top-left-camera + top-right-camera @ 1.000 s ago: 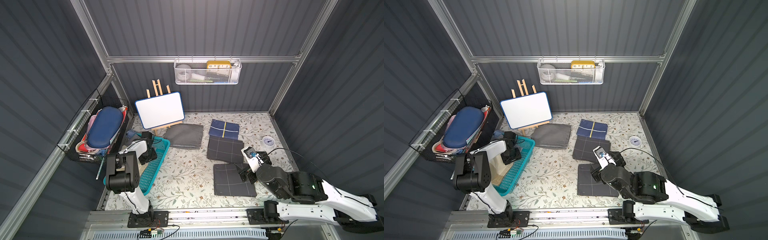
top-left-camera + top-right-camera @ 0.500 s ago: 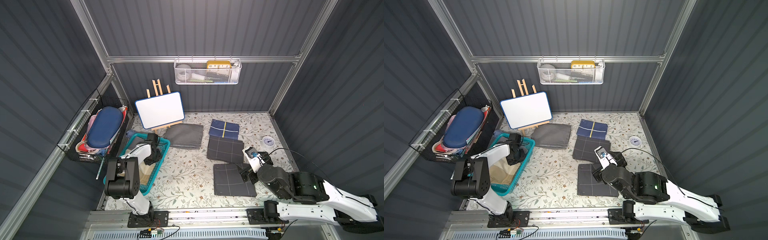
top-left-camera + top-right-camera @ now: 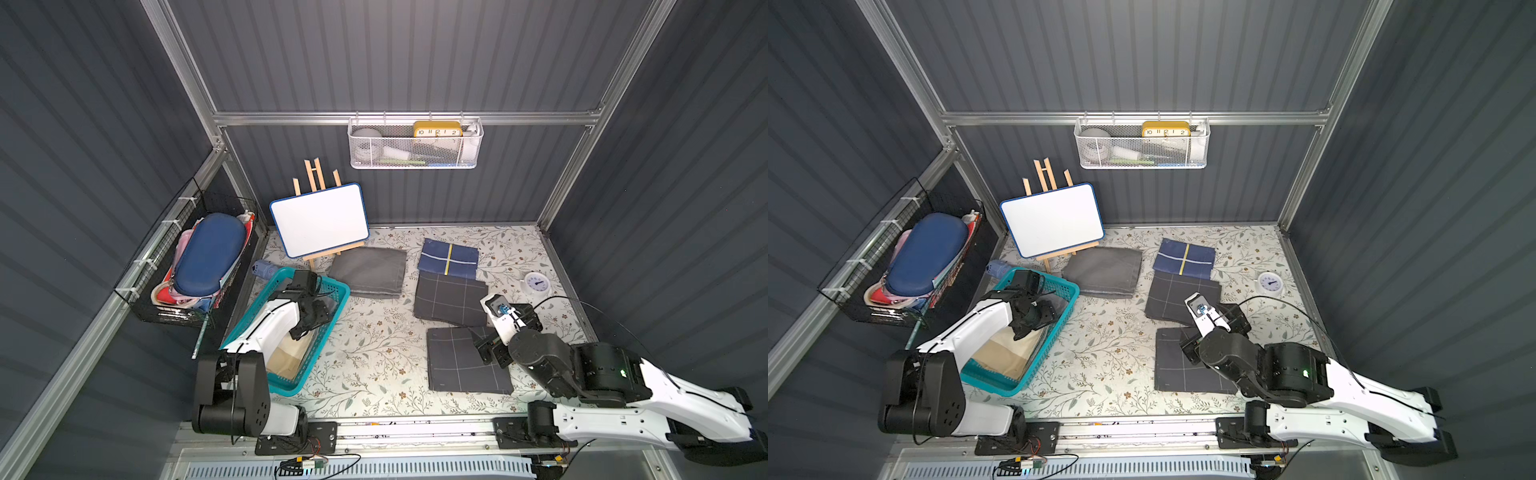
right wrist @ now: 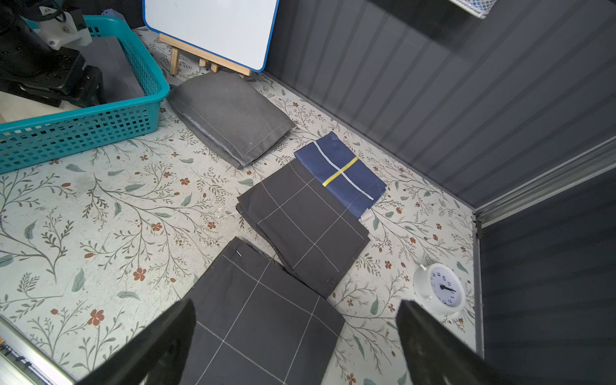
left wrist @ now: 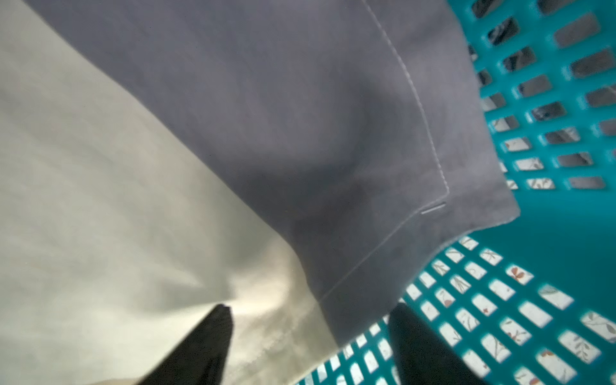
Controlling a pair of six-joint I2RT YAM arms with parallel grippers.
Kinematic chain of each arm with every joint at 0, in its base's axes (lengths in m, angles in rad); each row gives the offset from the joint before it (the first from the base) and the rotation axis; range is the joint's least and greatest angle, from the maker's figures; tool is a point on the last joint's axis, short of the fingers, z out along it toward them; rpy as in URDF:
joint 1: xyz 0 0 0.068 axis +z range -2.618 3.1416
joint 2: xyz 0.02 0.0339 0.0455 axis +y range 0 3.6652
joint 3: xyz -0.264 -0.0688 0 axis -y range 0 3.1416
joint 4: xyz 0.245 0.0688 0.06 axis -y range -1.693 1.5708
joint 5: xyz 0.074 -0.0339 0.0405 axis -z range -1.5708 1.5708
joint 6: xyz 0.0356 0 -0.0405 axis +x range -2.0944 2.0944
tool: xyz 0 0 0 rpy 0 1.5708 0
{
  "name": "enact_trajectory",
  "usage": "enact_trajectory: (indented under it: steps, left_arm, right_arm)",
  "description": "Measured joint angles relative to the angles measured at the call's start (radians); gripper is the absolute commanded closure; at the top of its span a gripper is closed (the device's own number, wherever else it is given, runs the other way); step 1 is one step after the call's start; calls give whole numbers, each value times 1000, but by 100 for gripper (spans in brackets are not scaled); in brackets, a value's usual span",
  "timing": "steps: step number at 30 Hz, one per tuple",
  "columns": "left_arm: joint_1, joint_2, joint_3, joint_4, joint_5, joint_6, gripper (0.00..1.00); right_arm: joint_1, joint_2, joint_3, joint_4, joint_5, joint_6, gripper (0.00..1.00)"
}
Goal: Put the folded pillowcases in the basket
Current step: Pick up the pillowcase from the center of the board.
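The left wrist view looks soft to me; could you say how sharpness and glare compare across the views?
Left wrist view: soft at the fingertips, grey pillowcase stitching and basket holes clear. Right wrist view: sharp on the checked cloths. Both top views: crisp, whiteboard blown out white.

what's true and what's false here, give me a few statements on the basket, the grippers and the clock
1. The left gripper is inside the teal basket with its jaws apart. True.
2. The right gripper is shut on the nearest checked cloth. False: its jaws are open and empty, over that cloth.
3. A grey folded pillowcase lies in the basket, partly over a beige cloth. True.
4. The white clock sits in the basket. False: it stands on the table, well away from the basket.
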Motion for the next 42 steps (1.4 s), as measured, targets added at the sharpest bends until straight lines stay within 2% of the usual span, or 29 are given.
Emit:
enact_trajectory:
  steps: [5, 12, 14, 16, 20, 24, 33, 42]
  left_arm:
    - [-11, -72, 48, -53, 13, 6, 0]
    - [-101, -186, 266, -120, 5, 7, 0]
    - [-139, -201, 307, -126, 16, 8, 0]
    - [-158, -215, 332, -126, 40, 16, 0]
    - [-159, -265, 352, -119, 70, 55, 0]
    - [-159, -343, 384, -108, 91, 90, 0]
    - [-159, -536, 361, -42, 72, 126, 0]
    - [-159, -600, 307, -10, 51, 184, 0]
  right_arm:
    - [0, -10, 0, 0, 12, 1, 1]
    - [-2, 19, 0, 41, 36, 21, 1]
    - [-26, 49, 2, 78, 37, 47, 1]
    - [-95, 99, 17, 105, 10, 78, 1]
    - [-302, 251, 77, 179, -123, 168, 1]
    - [-402, 446, 171, 235, -256, 251, 1]
    - [-489, 919, 383, 357, -486, 418, 6]
    - [-536, 1239, 573, 377, -590, 532, 12]
